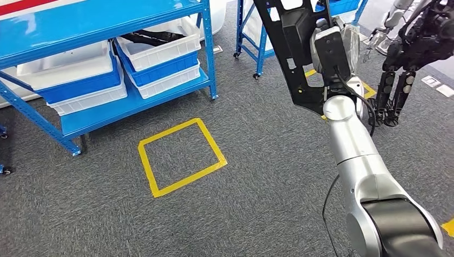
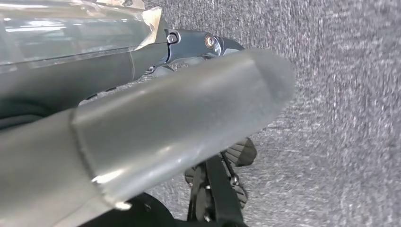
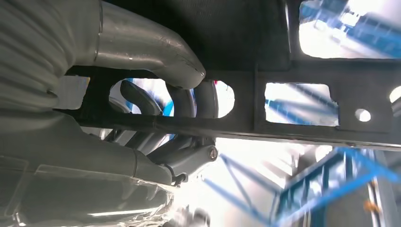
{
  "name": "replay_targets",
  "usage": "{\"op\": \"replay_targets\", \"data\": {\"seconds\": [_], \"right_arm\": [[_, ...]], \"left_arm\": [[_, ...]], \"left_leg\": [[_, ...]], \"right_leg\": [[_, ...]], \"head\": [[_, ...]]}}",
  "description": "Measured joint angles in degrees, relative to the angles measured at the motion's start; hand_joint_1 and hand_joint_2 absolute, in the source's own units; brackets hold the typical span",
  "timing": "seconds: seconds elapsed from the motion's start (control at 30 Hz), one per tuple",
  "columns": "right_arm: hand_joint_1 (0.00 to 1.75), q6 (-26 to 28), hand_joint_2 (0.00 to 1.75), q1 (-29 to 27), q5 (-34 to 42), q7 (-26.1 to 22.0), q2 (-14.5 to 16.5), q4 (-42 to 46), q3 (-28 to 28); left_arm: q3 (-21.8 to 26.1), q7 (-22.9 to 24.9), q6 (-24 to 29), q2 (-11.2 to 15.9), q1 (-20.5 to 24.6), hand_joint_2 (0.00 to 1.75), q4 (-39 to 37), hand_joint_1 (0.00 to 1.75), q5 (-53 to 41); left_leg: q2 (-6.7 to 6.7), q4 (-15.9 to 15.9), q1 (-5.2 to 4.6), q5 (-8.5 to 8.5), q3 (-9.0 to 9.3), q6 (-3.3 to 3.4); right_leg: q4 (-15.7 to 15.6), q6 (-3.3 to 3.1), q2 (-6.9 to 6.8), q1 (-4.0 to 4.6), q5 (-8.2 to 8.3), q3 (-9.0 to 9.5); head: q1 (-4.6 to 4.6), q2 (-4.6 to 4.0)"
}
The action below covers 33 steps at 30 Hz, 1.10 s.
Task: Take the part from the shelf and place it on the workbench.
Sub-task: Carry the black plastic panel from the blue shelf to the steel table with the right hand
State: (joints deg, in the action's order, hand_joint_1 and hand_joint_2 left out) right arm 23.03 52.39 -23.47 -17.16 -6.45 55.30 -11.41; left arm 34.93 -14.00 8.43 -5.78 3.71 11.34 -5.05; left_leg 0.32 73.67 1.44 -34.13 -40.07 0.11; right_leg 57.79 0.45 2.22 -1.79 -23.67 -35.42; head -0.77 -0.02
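Nearest, the right arm [image 1: 364, 176] rises silver from the lower right of the head view, over grey carpet floor [image 1: 257, 203]. Its right hand [image 1: 334, 51] is raised, clamped on the part [image 1: 292, 59], a flat black plate with cut-out windows held up off the floor; in the right wrist view the thumb [image 3: 146, 47] lies over one bar of the part [image 3: 302, 71] and dark fingers [image 3: 189, 101] curl through a window. Left hand [image 2: 156, 127] hangs above carpet; fingers apart or together, cannot tell. Further out, a yellow tape square [image 1: 181, 157] marks the floor. Beyond it stands a blue shelf [image 1: 101, 32] holding white and blue bins [image 1: 160, 59]. Far right, another robot's dark legs [image 1: 407, 59].
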Motion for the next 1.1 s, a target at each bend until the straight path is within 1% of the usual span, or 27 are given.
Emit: {"op": "replay_targets", "data": {"seconds": [0.03, 0.07, 0.1, 0.17, 0.2, 0.23, 0.3, 0.37, 0.43, 0.5, 0.53, 0.57, 0.6, 0.63, 0.7, 0.73, 0.77, 0.8, 0.83, 0.87, 0.9, 0.93, 0.97, 1.0, 1.03, 1.07, 1.1], "right_arm": [[1.75, 1.4, 1.75, -0.9, -1.2, 0.0, -0.4, 0.8, 0.0], [1.75, 2.7, 1.75, -1.9, -2.3, 0.0, -0.7, 1.7, 0.0], [1.75, 3.8, 1.75, -2.7, -3.2, 0.0, -1.1, 2.6, 0.0], [1.75, 6.0, 1.75, -4.4, -5.0, 0.0, -1.9, 4.8, 0.0], [1.75, 7.3, 1.75, -5.4, -6.1, 0.1, -2.5, 6.3, 0.0], [1.75, 8.5, 1.75, -6.8, -7.4, 0.3, -3.1, 7.8, 0.1], [1.75, 10.9, 1.75, -10.9, -10.9, 1.2, -4.9, 12.0, 0.7], [1.75, 12.9, 1.75, -15.5, -15.2, 2.8, -6.9, 16.4, 1.9], [1.75, 14.4, 1.75, -19.8, -19.4, 4.1, -8.2, 20.5, 3.6], [1.75, 15.0, 1.75, -23.6, -21.5, 4.8, -9.0, 23.6, 5.0], [1.75, 15.1, 1.75, -25.0, -22.1, 5.1, -9.3, 24.8, 5.6], [1.75, 15.1, 1.75, -26.0, -22.7, 5.4, -9.5, 25.6, 6.0], [1.75, 15.1, 1.75, -26.9, -23.8, 5.9, -9.7, 26.5, 6.5], [1.75, 15.1, 1.75, -27.7, -25.3, 6.5, -9.8, 27.5, 7.0], [1.75, 15.2, 1.75, -30.2, -29.0, 7.9, -9.9, 30.1, 8.7], [1.75, 15.2, 1.75, -31.9, -30.8, 8.5, -10.0, 31.6, 9.7], [1.75, 15.3, 1.75, -33.8, -32.5, 9.0, -10.0, 32.9, 10.8], [1.75, 15.2, 1.75, -35.7, -33.8, 9.3, -10.1, 34.2, 11.9], [1.75, 15.2, 1.75, -37.3, -34.7, 9.5, -10.1, 35.4, 13.0], [1.75, 15.2, 1.75, -38.5, -35.2, 9.7, -10.2, 36.4, 13.9], [1.75, 15.2, 1.75, -39.2, -35.4, 9.8, -10.2, 37.2, 14.6], [1.75, 15.1, 1.75, -39.7, -35.6, 9.8, -10.2, 37.8, 15.1], [1.75, 15.0, 1.75, -40.1, -35.7, 9.9, -10.2, 38.3, 15.4], [1.75, 14.9, 1.75, -40.6, -35.8, 10.0, -10.1, 38.7, 15.7], [1.75, 14.7, 1.75, -41.1, -35.9, 10.0, -10.1, 38.9, 16.0], [1.75, 14.4, 1.75, -41.5, -35.7, 10.0, -10.0, 39.1, 16.3], [1.75, 14.2, 1.75, -41.9, -35.5, 10.0, -10.0, 39.2, 16.6]], "left_arm": [[-0.1, 0.2, 0.0, 0.0, 0.0, 0.00, 0.0, 0.00, -0.4], [-0.1, 0.3, 0.0, 0.0, 0.0, 0.00, 0.0, 0.00, -0.7], [-0.2, 0.4, -0.1, 0.0, 0.0, 0.00, 0.0, 0.00, -1.1], [-0.3, 0.6, -0.4, 0.1, 0.0, 0.00, 0.0, 0.00, -1.9], [-0.5, 0.6, -0.7, 0.1, 0.0, 0.00, 0.0, 0.00, -2.4], [-0.6, 0.7, -1.0, 0.2, 0.0, 0.00, 0.0, 0.00, -3.0], [-1.3, 1.0, -1.6, 0.1, 0.4, 0.00, 0.0, 0.00, -4.6], [-2.2, 1.3, -1.9, 0.1, 0.7, 0.00, 0.0, 0.00, -5.9], [-3.0, 1.8, -2.0, 0.0, 0.8, 0.00, 0.0, 0.00, -6.9], [-3.6, 2.1, -2.0, 0.0, 1.0, 0.00, 0.0, 0.00, -7.3], [-3.8, 2.2, -2.0, 0.0, 1.1, 0.00, 0.0, 0.00, -7.5], [-4.0, 2.3, -2.1, 0.0, 1.2, 0.00, 0.0, 0.00, -7.7], [-4.3, 2.3, -2.1, 0.0, 1.4, 0.00, 0.0, 0.00, -8.0], [-4.6, 2.5, -2.2, 0.0, 1.7, 0.00, 0.0, 0.00, -8.4], [-5.2, 3.1, -2.4, 0.0, 2.2, 0.00, 0.1, 0.00, -9.5], [-5.5, 3.5, -2.4, 0.0, 2.4, 0.00, 0.1, 0.00, -10.1], [-5.8, 3.8, -2.4, 0.0, 2.6, 0.00, 0.1, 0.00, -10.6], [-6.2, 4.1, -2.4, -0.1, 2.7, 0.00, 0.1, 0.00, -10.9], [-6.4, 4.2, -2.4, -0.1, 2.8, 0.00, 0.1, 0.00, -11.1], [-6.5, 4.4, -2.4, -0.1, 2.9, 0.00, 0.1, 0.00, -11.2], [-6.7, 4.4, -2.4, -0.2, 2.9, 0.00, 0.1, 0.00, -11.3], [-6.8, 4.4, -2.4, -0.2, 2.9, 0.00, 0.1, 0.00, -11.3], [-6.9, 4.4, -2.4, -0.2, 2.8, 0.00, 0.1, 0.00, -11.3], [-7.1, 4.5, -2.4, -0.2, 2.8, 0.00, 0.1, 0.00, -11.3], [-7.2, 4.5, -2.4, -0.2, 2.8, 0.00, 0.1, 0.00, -11.3], [-7.3, 4.5, -2.4, -0.2, 2.8, 0.00, 0.1, 0.00, -11.3], [-7.4, 4.5, -2.4, -0.2, 2.8, 0.00, 0.1, 0.00, -11.3]], "left_leg": [[-0.20, 0.0, 0.00, 0.54, 0.13, 0.14], [-0.48, -2.1, 0.00, 2.00, 1.31, 0.37], [-1.42, -5.8, 0.03, 3.92, 3.23, 0.68], [-4.68, -12.6, 0.12, 6.30, 6.70, 1.29], [-5.79, -14.3, 0.04, 6.65, 7.58, 1.47], [-6.12, -14.9, -0.11, 6.52, 7.86, 1.58], [-4.73, -15.5, -0.32, 6.99, 8.07, 1.94], [-3.37, -16.5, -0.21, 7.79, 8.34, 2.67], [-1.65, -17.0, -0.39, 8.15, 8.31, 3.19], [0.35, -16.9, -0.70, 8.18, 8.08, 3.32], [1.36, -16.9, -0.80, 8.17, 7.98, 3.31], [2.31, -16.9, -0.87, 8.15, 7.92, 3.28], [3.24, -16.8, -0.91, 8.10, 7.89, 3.20], [4.04, -16.6, -1.00, 7.99, 7.89, 3.03], [5.28, -16.2, -1.33, 7.66, 7.92, 2.44], [5.76, -16.0, -1.49, 7.56, 7.99, 2.14], [6.20, -16.0, -1.55, 7.55, 8.07, 1.89], [6.56, -16.0, -1.49, 7.50, 8.12, 1.65], [6.08, -15.7, -1.34, 7.12, 8.03, 1.34], [4.85, -14.7, -1.13, 6.14, 7.65, 1.03], [3.17, -12.3, -0.94, 4.42, 6.71, 0.74], [1.36, -8.9, -0.79, 2.28, 5.32, 0.51], [0.26, -4.9, -0.72, 0.19, 3.62, 0.39], [-0.21, -1.4, -0.71, -1.28, 2.11, 0.32], [-0.35, 0.4, -0.71, -1.68, 1.36, 0.33], [-0.44, 0.0, -0.70, -0.99, 1.68, 0.45], [-0.69, -2.5, -0.70, 0.53, 3.09, 0.67]], "right_leg": [[0.0, -0.01, 0.71, 0.10, 0.06, -0.02], [0.0, 0.03, 1.40, 0.14, 0.13, -0.02], [0.0, 0.13, 2.10, 0.13, 0.20, -0.02], [0.1, 0.55, 3.37, 0.23, 0.45, -0.24], [0.1, 0.89, 4.03, 0.19, 0.65, -0.49], [-0.1, 1.28, 4.63, 0.14, 0.89, -0.75], [-0.4, 2.11, 5.24, 0.09, 1.30, -1.14], [1.6, 2.17, 2.91, 0.51, 0.09, -2.46], [8.3, 1.58, -0.15, 0.69, -3.24, -5.72], [14.7, 1.60, -1.17, 0.56, -5.73, -8.40], [15.3, 1.92, -1.43, 0.52, -5.88, -8.33], [13.7, 2.36, -1.76, 0.48, -5.29, -7.07], [10.2, 2.84, -2.48, 0.41, -4.24, -4.71], [5.9, 3.09, -3.96, 0.41, -3.34, -2.06], [0.1, 2.92, -6.41, 0.79, -2.10, 1.66], [-0.7, 2.54, -6.91, 1.03, -1.97, 2.17], [-0.7, 2.22, -6.43, 1.23, -1.72, 2.16], [-0.7, 1.82, -5.77, 0.98, -1.53, 2.04], [-0.7, 1.52, -5.22, 0.74, -1.33, 1.96], [-0.8, 1.07, -4.61, 0.45, -1.09, 1.83], [-0.8, 0.60, -3.96, 0.17, -0.84, 1.66], [-0.8, 0.26, -3.28, 0.16, -0.66, 1.40], [-0.8, -0.11, -2.55, 0.21, -0.44, 1.12], [-0.8, -0.27, -1.74, 0.29, -0.25, 0.87], [-0.8, -0.32, -0.94, 0.37, -0.07, 0.64], [-0.8, -0.31, -0.11, 0.42, 0.16, 0.44], [-0.8, -0.17, 0.71, 0.43, 0.39, 0.29]], "head": [[-0.01, 0.00], [0.00, 0.00], [-0.01, 0.00], [0.09, 0.00], [0.09, 0.00], [0.06, 0.00], [-0.02, 0.00], [0.27, 0.00], [0.73, 0.00], [1.01, 0.00], [1.04, 0.00], [1.06, 0.00], [1.06, 0.00], [1.08, 0.00], [1.03, 0.00], [0.98, 0.00], [0.90, 0.00], [0.83, 0.00], [0.83, 0.00], [0.81, 0.00], [0.77, 0.00], [0.74, 0.00], [0.72, 0.00], [0.70, 0.00], [0.71, 0.00], [0.70, 0.00], [0.71, 0.00]]}}
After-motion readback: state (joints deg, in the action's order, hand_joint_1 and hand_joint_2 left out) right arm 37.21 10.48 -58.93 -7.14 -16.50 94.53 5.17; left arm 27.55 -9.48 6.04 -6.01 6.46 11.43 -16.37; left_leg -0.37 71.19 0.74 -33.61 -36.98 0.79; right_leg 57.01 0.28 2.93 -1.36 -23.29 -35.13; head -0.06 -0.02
